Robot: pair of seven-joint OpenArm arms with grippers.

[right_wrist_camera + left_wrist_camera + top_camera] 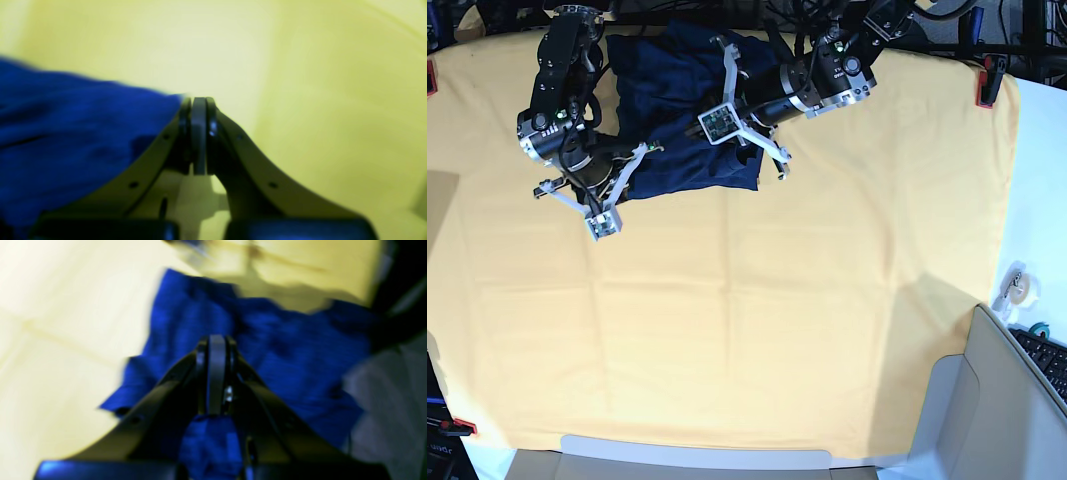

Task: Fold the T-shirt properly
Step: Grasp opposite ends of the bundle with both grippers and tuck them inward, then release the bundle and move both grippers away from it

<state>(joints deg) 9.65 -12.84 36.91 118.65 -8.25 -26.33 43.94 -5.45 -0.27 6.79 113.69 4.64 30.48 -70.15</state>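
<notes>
The T-shirt (677,90) is a dark navy heap, bunched at the far middle of the yellow cloth (777,300). My left gripper (745,112) is over the shirt's right part. In the left wrist view it (217,340) is shut, with blue fabric (287,350) spread beyond it and bunched between the finger bases. My right gripper (617,168) is at the shirt's near-left corner. In the right wrist view it (199,99) is shut, and the shirt's edge (66,133) runs up to its tip. Both wrist views are blurred.
The yellow cloth covers most of the table and is held by red clamps (985,85) at its edges. A tape roll (1012,280) and a keyboard (1047,355) lie on the white surface at the right. A grey box (987,410) stands at the near right.
</notes>
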